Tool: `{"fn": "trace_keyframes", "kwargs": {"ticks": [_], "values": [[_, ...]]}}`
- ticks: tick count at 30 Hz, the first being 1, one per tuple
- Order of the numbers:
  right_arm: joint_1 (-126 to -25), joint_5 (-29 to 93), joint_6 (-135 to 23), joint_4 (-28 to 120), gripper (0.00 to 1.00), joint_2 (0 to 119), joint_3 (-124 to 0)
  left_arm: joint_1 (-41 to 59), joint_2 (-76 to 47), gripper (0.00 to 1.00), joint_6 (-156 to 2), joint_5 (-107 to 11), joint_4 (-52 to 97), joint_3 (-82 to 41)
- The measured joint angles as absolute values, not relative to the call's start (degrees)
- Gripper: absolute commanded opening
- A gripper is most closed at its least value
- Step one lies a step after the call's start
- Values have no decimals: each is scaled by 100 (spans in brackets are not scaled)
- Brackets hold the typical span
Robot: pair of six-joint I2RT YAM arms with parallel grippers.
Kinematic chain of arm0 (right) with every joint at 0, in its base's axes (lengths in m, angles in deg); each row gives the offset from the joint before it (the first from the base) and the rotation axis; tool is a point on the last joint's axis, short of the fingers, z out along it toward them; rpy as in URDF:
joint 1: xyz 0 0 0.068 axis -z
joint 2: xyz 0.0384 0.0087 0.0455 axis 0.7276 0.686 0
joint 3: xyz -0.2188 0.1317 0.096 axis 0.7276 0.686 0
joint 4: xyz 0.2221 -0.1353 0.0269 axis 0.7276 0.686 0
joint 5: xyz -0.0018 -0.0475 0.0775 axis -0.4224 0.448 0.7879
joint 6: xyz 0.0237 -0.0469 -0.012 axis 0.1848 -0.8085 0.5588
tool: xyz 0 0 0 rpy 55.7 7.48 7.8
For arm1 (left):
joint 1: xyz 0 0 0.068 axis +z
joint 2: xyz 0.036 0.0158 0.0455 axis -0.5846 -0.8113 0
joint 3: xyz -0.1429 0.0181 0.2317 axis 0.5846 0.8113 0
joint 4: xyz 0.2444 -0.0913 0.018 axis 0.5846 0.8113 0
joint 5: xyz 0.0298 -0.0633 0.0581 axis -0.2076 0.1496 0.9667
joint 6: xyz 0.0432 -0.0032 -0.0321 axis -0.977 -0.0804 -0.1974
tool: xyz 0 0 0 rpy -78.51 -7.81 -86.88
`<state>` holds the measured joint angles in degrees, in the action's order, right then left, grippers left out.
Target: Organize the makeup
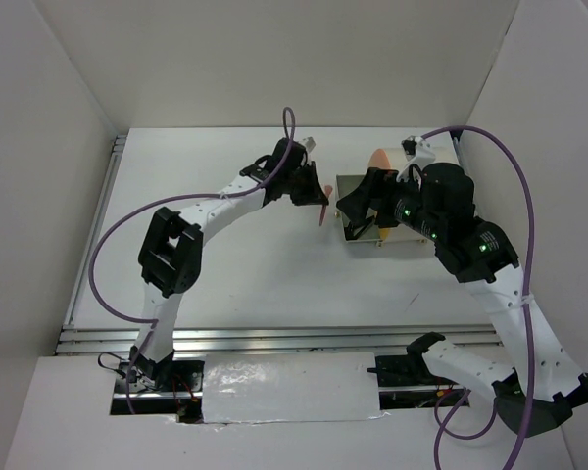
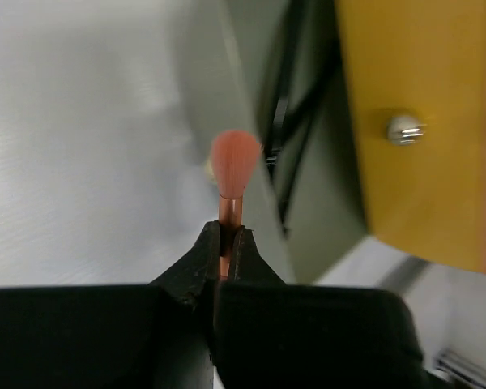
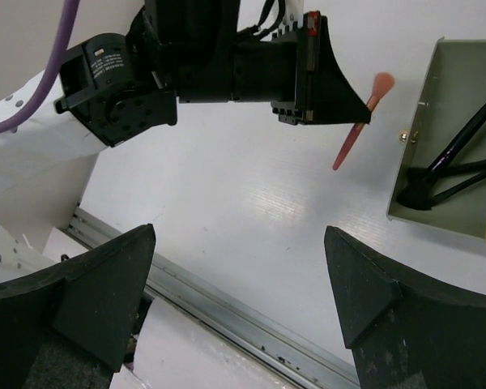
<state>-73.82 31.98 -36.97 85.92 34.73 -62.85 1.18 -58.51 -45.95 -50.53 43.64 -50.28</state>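
Just 1 pink brush (image 2: 236, 162), L tool (image 2: 224, 239)

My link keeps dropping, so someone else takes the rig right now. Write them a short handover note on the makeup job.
Left gripper: shut on the pink-tipped brush, which it holds beside the open tray, not over it.
Right gripper: open, holding nothing, high above the tray.
Done: black brushes lie in the tray.
Left: carry the pink-tipped brush over the tray and release it, then look for any other loose makeup.
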Motion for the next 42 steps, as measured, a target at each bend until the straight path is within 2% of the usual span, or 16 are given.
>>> {"fn": "trace_keyframes", "kwargs": {"ticks": [4,6,8,13,14,16,18,22,24,25,26,28,29,32,36,42], "values": [[-7382,3148,-3699,8596,93,3464,-6285,118,-5916,0,-4068,-5647,3861,-5262],[-7386,3118,-3703,8598,93,3456,-6285,116,-6043,5,-3756,-5868,3520,-5419],[-7393,3107,-3712,8598,93,3445,-6285,110,-6183,13,-3467,-6034,3216,-5537],[-7393,3089,-3718,8601,93,3392,-6285,73,-6688,60,-2967,-6244,2952,-6020],[-7393,3080,-3721,8601,93,3384,-6285,66,-6749,74,-2910,-6237,2969,-6088],[-7395,3048,-3723,8603,93,3368,-6285,49,-6856,84,-2853,-6237,3026,-6213],[-7399,3008,-3738,8603,93,3362,-6285,35,-6865,87,-2820,-6231,3076,-6222],[-7430,2973,-3762,8603,93,3362,-6285,40,-6849,80,-2849,-6159,3164,-6235],[-7430,2962,-3780,8605,93,3362,-6285,66,-6780,72,-2893,-6001,3354,-6230],[-7430,2956,-3782,8605,93,3362,-6285,90,-6714,63,-2956,-5894,3463,-6208],[-7430,2954,-3784,8605,93,3362,-6285,127,-6589,40,-2987,-5724,3584,-6134],[-7430,2943,-3786,8605,93,3362,-6285,217,-6314,22,-3039,-5286,3990,-6042],[-7432,2934,-3786,8605,93,3362,-6285,261,-6196,7,-3096,-5053,4233,-6055],[-7437,2906,-3791,8605,93,3362,-6285,368,-6060,1,-3120,-4395,4995,-6316],[-7463,2831,-3771,8644,93,3412,-6329,418,-6139,0,-3122,-3929,5640,-6471],[-7469,2833,-3618,8727,93,3558,-6403,274,-6808,0,-3164,-3925,5900,-6587]]}}
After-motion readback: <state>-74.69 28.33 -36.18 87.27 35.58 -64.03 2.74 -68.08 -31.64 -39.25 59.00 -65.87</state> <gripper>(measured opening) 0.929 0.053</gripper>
